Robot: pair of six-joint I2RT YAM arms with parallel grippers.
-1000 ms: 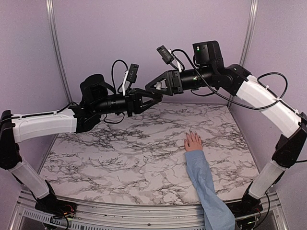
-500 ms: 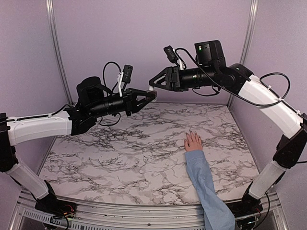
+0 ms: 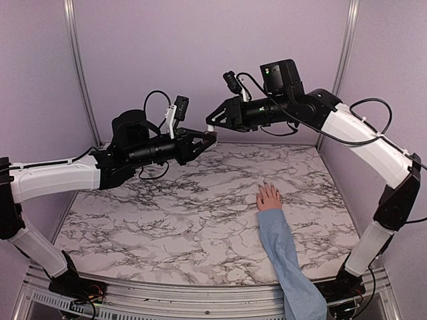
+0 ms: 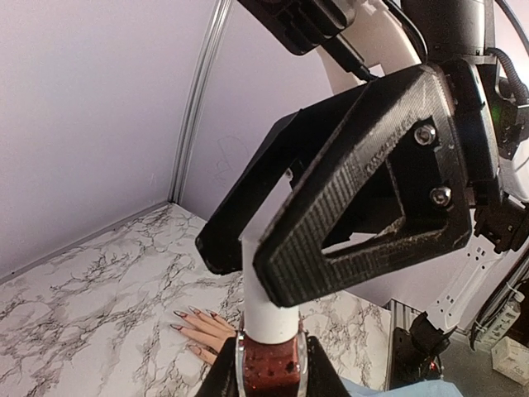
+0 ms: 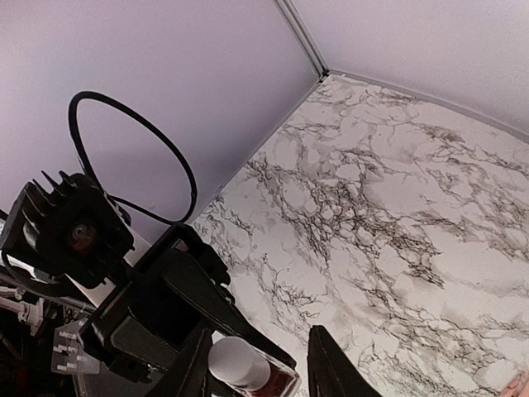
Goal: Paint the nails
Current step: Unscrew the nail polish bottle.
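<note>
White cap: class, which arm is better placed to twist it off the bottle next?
Right. Jaws of the left arm are shut on the red bottle, holding it aloft; those of the right arm stand either side of the white cap, so probably need only close.

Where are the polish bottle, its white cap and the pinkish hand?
polish bottle (image 4: 269,370), left wrist view, on its dark red glass body.
white cap (image 4: 266,324), left wrist view, on its side wall.
pinkish hand (image 3: 269,198), top external view, on its back.

Top camera looked down from behind onto the table (image 3: 167,227); left wrist camera faced the right gripper (image 4: 248,266) closely; both wrist views shared the bottle (image 4: 269,372).
</note>
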